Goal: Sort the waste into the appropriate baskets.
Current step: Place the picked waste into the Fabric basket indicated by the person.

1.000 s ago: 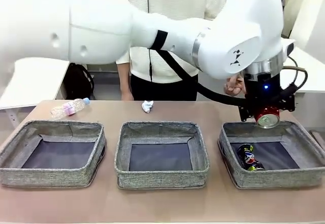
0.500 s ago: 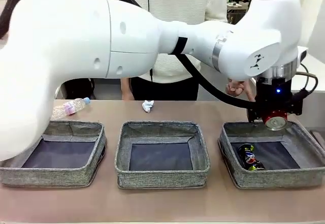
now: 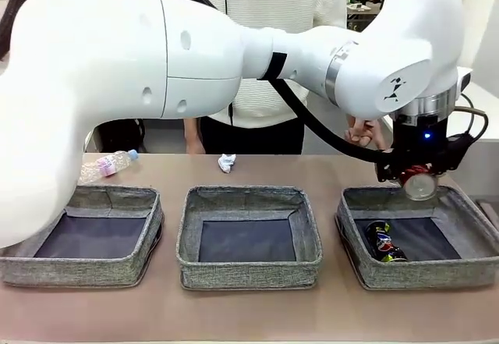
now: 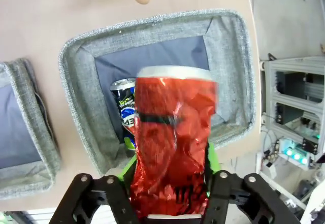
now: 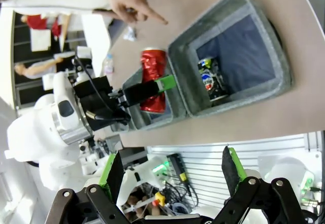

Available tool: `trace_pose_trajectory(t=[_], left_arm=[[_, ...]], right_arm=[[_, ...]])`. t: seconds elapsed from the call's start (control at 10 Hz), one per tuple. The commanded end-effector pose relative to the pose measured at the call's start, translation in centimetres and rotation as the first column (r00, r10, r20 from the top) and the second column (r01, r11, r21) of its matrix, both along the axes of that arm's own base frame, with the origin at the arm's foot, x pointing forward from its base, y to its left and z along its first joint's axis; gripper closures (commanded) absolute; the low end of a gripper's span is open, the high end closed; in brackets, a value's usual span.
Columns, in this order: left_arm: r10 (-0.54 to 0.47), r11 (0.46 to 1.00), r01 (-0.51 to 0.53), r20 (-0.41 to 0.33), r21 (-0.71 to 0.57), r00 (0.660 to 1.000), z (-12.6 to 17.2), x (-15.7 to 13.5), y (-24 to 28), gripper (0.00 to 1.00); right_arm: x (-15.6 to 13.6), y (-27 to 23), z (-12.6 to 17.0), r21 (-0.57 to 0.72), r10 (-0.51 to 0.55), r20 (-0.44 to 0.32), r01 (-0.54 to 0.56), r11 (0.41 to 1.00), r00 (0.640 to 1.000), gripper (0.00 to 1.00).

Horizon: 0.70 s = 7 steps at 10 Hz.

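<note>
Edging rightward, the left claw (image 4: 170,183) grips the red crushed can (image 4: 172,142) above the basket (image 3: 468,270) by the desk's right edge. It likely hangs there because a dark can (image 3: 382,242) already lies inside. The right claw (image 5: 172,170) is spread wide, empty.

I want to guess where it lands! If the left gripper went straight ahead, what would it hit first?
Probably the dark bottom of the grey woven fabric basket, right beside the dark can. The left gripper, shut on the red crushed can, points down into it; depth is unclear.
</note>
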<state>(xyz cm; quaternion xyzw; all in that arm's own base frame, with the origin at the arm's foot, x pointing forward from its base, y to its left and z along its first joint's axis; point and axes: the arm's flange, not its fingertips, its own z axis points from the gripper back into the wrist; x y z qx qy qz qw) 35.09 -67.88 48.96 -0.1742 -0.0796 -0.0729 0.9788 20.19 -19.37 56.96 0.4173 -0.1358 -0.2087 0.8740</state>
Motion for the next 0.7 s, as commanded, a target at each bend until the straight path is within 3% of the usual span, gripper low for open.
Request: trace_pose_trajectory(t=[0.0, 0.1, 0.6], left_arm=[[0.027, 1.000, -0.027, 0.015, 0.011, 1.000, 0.58, 0.38, -0.75, 0.08], [0.030, 1.000, -0.030, 0.015, 0.010, 0.999, 0.61, 0.39, -0.78, 0.00], [0.032, 0.999, -0.032, 0.019, 0.005, 0.999, 1.07, 0.30, -0.44, 0.00]], right_arm=[[0.17, 0.19, 0.29, 0.013, -0.024, 0.000, 0.024, 1.000, 1.000, 0.00], [0.17, 0.19, 0.29, 0.013, -0.024, 0.000, 0.024, 1.000, 1.000, 0.00], [0.17, 0.19, 0.29, 0.013, -0.024, 0.000, 0.024, 1.000, 1.000, 0.00]])
